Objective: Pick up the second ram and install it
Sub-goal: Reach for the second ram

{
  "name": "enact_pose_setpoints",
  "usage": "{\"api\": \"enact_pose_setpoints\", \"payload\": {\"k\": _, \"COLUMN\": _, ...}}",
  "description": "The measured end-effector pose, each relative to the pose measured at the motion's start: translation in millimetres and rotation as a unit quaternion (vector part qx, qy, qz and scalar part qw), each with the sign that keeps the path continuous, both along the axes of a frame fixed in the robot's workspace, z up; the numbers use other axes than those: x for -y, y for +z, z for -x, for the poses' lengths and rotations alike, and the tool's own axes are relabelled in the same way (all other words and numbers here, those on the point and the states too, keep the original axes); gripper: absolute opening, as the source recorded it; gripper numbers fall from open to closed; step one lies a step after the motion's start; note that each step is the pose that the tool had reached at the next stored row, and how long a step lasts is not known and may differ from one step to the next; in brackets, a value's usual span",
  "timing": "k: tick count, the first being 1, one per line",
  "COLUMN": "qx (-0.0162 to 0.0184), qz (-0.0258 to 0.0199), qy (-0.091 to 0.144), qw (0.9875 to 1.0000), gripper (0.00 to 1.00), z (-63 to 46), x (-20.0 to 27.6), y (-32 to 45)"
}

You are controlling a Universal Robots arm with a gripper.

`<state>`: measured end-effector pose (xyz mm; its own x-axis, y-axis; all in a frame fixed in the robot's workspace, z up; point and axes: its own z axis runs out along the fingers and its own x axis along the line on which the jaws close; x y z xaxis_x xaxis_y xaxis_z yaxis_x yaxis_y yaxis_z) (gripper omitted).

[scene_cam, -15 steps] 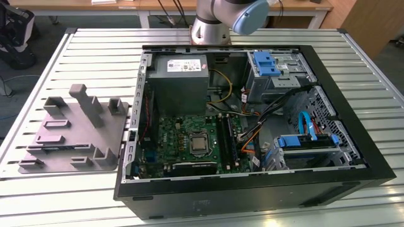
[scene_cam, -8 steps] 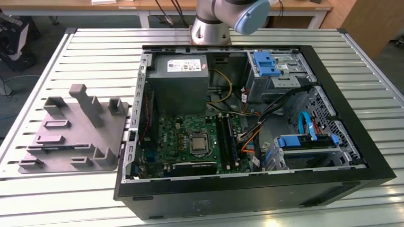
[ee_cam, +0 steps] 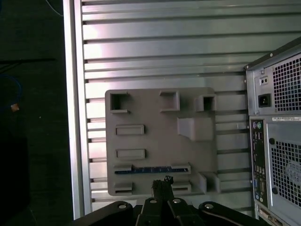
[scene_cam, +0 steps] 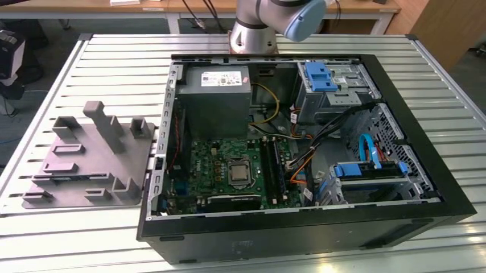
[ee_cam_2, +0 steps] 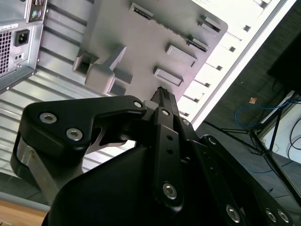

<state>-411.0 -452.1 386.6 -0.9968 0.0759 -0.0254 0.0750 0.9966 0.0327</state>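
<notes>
The black claw (ee_cam: 162,182) has its jaws drawn together with nothing between them. In the second wrist view the claw (ee_cam_2: 162,96) tapers to a single narrow tip. It hangs well above the flat grey plastic holder plate (ee_cam: 155,127), which lies on the slatted aluminium desk (ee_cam: 164,47) just beside the open black computer case (scene_cam: 425,187).

The second ram (ee_cam: 150,168), a thin dark stick, lies lengthwise in a long groove of that plate, between low grey blocks. In the first wrist view the claw's tip lines up close beside the stick's middle, though height separates the two and nothing is touching.

As I judge it, the main risk lies in the drawn-together jaws. If the claw went down like this, it would land on the stick's upper edge or on the plate rather than straddle the stick. The stick is also thin and seated low, so little of it stands free to grip. A slight sideways offset could catch a pad on a neighbouring block. A grip away from the middle could let the stick tilt, which would make seating it in the green motherboard (scene_cam: 220,165) harder.
</notes>
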Motion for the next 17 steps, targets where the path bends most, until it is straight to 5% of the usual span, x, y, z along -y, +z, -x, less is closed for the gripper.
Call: {"api": "enact_pose_setpoints", "payload": {"k": 17, "qx": 0.0000, "qz": 0.0116, "qy": 0.000, "qw": 0.9999, "gripper": 0.10, "z": 0.0, "x": 36.3, "y": -0.2}}
